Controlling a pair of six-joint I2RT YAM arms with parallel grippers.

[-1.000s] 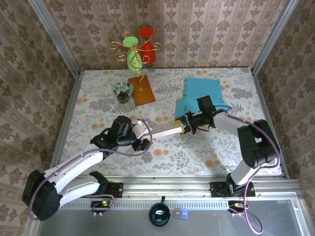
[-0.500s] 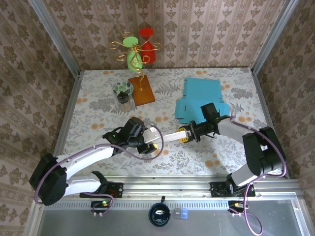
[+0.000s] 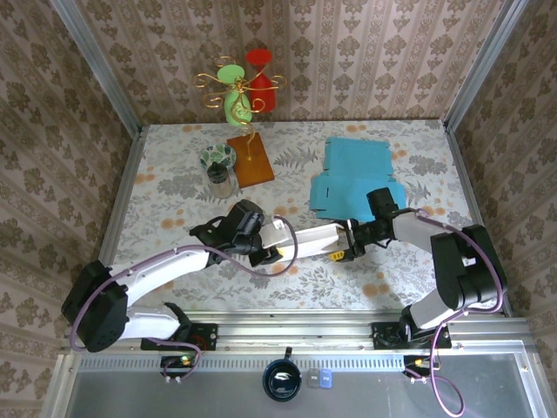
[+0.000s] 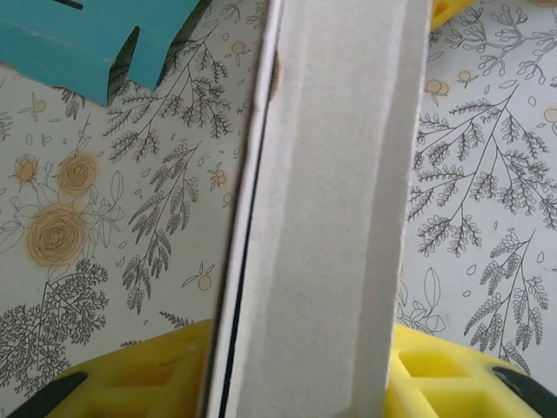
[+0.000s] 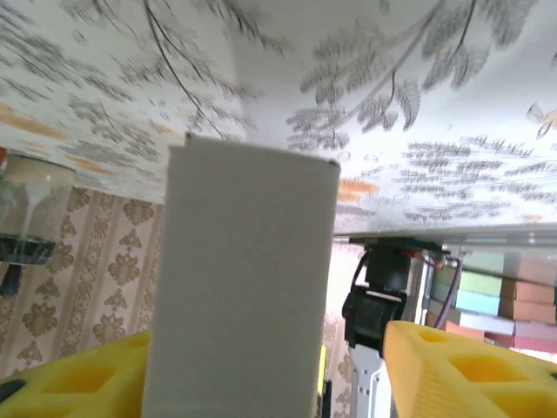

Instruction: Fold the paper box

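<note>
Across the middle of the flower-patterned bench (image 3: 165, 178), I am holding a long, narrow pale-grey paper box (image 3: 309, 237) between my two arms, one end to each. My left claw (image 4: 300, 374) is pinching the near end, its yellow pads (image 4: 130, 383) sitting tight against the two long sides. From there the card is running away from the wrist camera as a band, with a crease down its length and a dark slit along one edge. My right claw (image 5: 244, 374) is meeting the far end with a yellow pad on either side. One pad is lying against the card, but a gap is showing beside the other, so I cannot tell whether that claw is gripping or merely bracketing it. The box appears to be riding just above the bench rather than lying on it. I judge that to be the point of the two-ended set-up: if both ends were anchored, one wrist could turn against the other to work a crease without the card sliding. A teal cardboard blank (image 3: 355, 174) with cut flaps is lying flat just behind the right arm, apart from the held box. A glass jar (image 3: 219, 177) is standing well off to the back left, out of the working line. Folding looks far from finished.
</note>
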